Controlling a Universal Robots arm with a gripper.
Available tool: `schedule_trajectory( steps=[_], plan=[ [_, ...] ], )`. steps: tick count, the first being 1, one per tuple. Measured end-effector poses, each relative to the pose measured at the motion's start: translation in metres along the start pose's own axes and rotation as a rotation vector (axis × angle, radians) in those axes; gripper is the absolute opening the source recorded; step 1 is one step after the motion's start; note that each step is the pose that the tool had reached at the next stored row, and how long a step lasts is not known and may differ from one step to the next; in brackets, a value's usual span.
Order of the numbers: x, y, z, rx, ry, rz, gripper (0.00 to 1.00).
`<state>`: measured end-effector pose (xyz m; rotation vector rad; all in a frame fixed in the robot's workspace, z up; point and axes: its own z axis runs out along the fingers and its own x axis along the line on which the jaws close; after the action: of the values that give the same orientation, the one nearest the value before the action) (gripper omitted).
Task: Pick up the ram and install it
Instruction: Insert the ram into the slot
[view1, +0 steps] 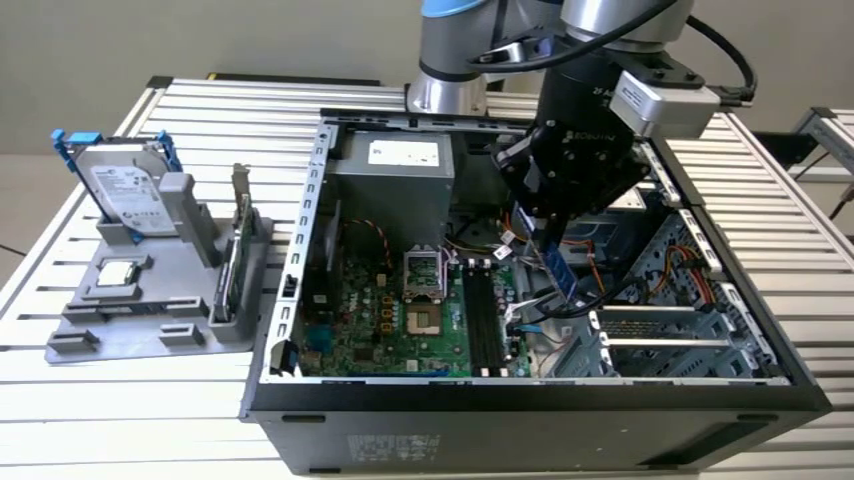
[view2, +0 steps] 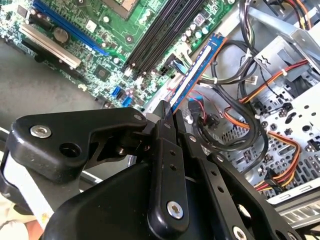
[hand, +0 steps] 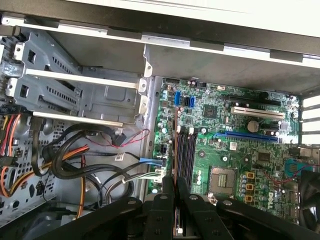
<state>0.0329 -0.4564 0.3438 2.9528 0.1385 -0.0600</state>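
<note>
In the exterior view my gripper (view1: 545, 238) hangs inside the open computer case (view1: 534, 395), shut on the ram (view1: 563, 272), a narrow blue stick that slants down from the fingers. It hovers above the cables just to the exterior view's right of the black memory slots (view1: 483, 325) on the green motherboard (view1: 387, 330). In the second wrist view the ram (view2: 192, 72) runs out from the gripper (view2: 169, 112) beside the slots (view2: 160, 30). The first wrist view shows the ram (hand: 175, 150) edge-on between the fingers (hand: 167, 192), next to the slots (hand: 186, 150).
A grey fixture (view1: 147, 320) at the exterior view's left holds a silver hard drive (view1: 127, 190) and an upright expansion card (view1: 234, 250). Inside the case are a power supply (view1: 394, 170), a CPU socket (view1: 424, 275), loose cables (view1: 534, 310) and a drive cage (view1: 667, 335).
</note>
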Motion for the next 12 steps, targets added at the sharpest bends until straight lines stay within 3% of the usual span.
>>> schedule_trajectory(
  steps=[12],
  plan=[
    [0.0002, -0.0006, 0.0032, -0.0201, -0.0019, 0.001, 0.00]
  ],
)
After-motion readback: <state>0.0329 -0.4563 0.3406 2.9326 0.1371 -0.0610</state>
